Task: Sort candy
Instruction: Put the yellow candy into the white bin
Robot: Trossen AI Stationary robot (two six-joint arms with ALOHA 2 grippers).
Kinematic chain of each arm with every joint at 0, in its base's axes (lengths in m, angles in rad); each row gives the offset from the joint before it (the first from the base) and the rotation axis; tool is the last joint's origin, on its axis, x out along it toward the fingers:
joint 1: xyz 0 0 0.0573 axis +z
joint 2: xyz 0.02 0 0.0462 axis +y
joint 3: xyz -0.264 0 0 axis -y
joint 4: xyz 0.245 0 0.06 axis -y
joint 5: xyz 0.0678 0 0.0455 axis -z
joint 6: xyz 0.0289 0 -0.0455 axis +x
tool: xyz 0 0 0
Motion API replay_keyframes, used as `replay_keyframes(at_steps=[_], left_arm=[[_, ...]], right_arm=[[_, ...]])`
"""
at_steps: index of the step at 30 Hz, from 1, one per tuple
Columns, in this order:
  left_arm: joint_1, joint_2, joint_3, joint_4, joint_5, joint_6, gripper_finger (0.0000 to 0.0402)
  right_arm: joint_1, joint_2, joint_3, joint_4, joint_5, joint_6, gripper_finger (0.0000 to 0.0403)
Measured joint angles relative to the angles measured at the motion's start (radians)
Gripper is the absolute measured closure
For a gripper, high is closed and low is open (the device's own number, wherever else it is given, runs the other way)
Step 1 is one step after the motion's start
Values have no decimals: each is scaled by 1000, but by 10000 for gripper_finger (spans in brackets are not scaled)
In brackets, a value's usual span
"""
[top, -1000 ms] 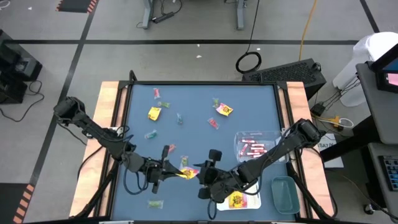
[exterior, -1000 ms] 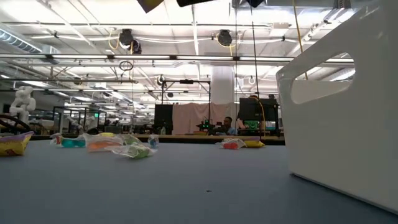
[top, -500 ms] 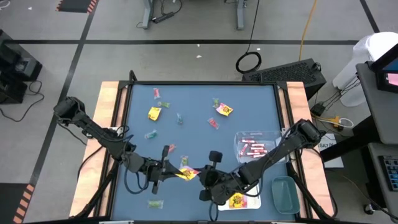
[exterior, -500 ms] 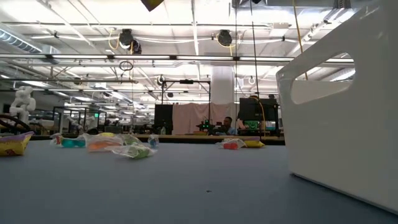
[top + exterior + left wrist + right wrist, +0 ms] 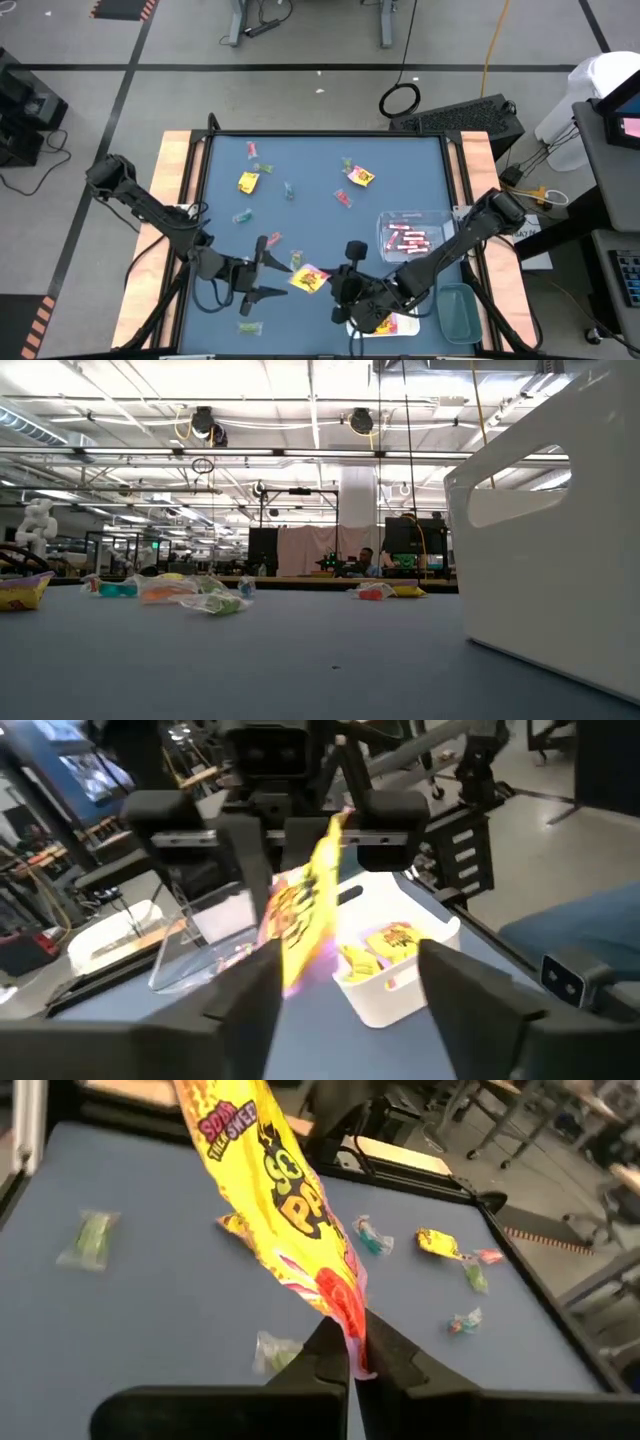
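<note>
The right end effector pinches a yellow packet above the near middle of the tabletop. The left end effector is spread wide, empty, just left of it. Other candies lie scattered farther away.
</note>
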Motion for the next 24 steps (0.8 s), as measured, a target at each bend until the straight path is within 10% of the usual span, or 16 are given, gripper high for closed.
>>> replay_keyframes(at_steps=[24], left_arm=[[-39, -64, 0, -141, -77, -238, 107]], right_arm=[[242, -68, 0, -380, 126, -843, 402]])
